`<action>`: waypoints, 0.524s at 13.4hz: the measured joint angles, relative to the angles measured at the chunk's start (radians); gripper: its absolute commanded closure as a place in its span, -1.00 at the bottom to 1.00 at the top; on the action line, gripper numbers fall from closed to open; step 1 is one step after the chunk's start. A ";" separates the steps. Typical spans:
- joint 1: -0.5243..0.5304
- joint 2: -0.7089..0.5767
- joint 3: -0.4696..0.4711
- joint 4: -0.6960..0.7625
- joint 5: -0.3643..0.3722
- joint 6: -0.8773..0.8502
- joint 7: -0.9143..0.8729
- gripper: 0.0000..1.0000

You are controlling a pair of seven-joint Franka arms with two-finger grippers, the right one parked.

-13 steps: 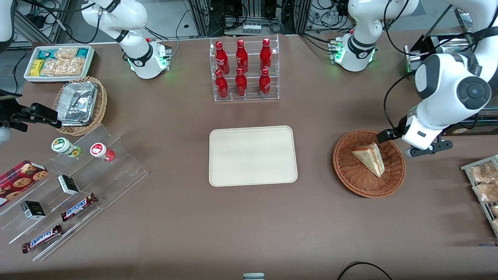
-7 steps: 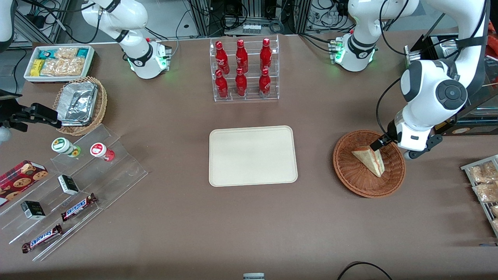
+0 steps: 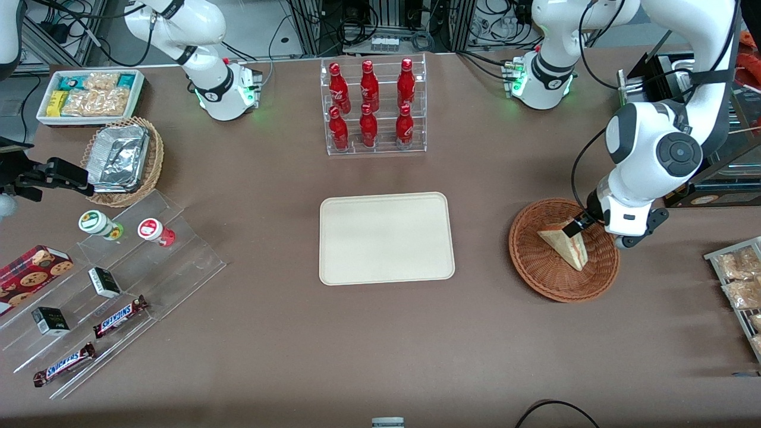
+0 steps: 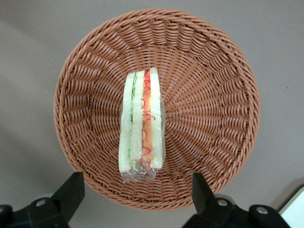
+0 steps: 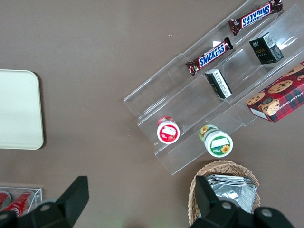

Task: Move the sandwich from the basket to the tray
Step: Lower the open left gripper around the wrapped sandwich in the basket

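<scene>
The sandwich (image 3: 565, 245), a wrapped pale wedge with red, orange and green filling, lies in the reddish-brown woven basket (image 3: 535, 264) toward the working arm's end of the table. The left arm's gripper (image 3: 590, 229) hangs over the basket's rim, farther from the front camera than the sandwich and close to its upper corner. In the left wrist view the gripper (image 4: 135, 197) is open and empty, its fingers (image 4: 71, 192) wide apart above the basket (image 4: 209, 95), with the sandwich (image 4: 141, 123) apart from them. The cream tray (image 3: 386, 238) lies bare mid-table, beside the basket.
A clear rack of red bottles (image 3: 373, 107) stands farther from the front camera than the tray. A wire tray of snack packets (image 3: 737, 279) sits at the working arm's table edge. A tan foil basket (image 3: 122, 160), white snack bin (image 3: 89, 95) and clear tiered stand (image 3: 113, 285) lie toward the parked arm's end.
The left arm has swung in toward the basket and come lower. Its gripper moved from beside the rim to over the rim near the sandwich's upper corner. The sandwich has not moved.
</scene>
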 measured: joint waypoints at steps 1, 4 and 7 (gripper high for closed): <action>0.000 0.010 0.000 -0.003 0.000 0.014 -0.001 -1.00; 0.000 0.049 0.000 -0.011 0.000 0.052 -0.003 -1.00; 0.000 0.083 0.000 -0.014 0.000 0.087 -0.003 -1.00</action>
